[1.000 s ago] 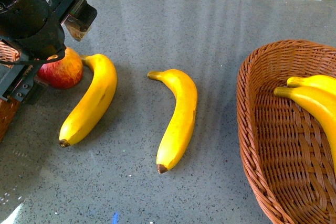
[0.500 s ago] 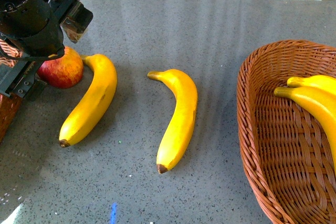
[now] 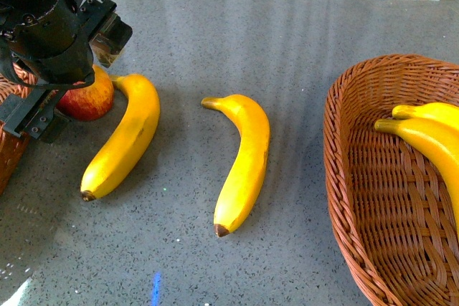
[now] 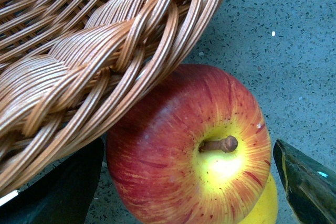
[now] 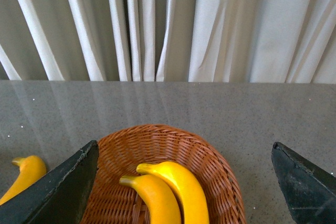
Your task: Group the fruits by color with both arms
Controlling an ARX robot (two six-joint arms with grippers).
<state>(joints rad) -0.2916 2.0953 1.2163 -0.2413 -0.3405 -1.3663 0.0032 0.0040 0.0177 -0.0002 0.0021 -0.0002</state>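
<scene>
The left black gripper [image 4: 184,198] is hanging over the round red apple streaked with yellow [image 4: 178,145], jaws apart on either side of it. The apple is sitting on the grey speckled bench [image 3: 287,41], right beside a brown wicker basket [image 4: 94,45], half hiding behind the black arm [image 3: 50,34]. The right black gripper [image 5: 181,192] is holding its jaws wide apart above another wicker basket [image 5: 220,166], where two yellow bananas [image 5: 157,198] are lying, cut off by the edge.

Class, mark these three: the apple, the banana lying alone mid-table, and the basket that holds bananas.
apple [image 4: 168,150], left wrist view, red skin beside the stem.
middle banana [image 3: 251,152], front view, middle of its body.
right basket [image 3: 332,134], front view, its left rim.
</scene>
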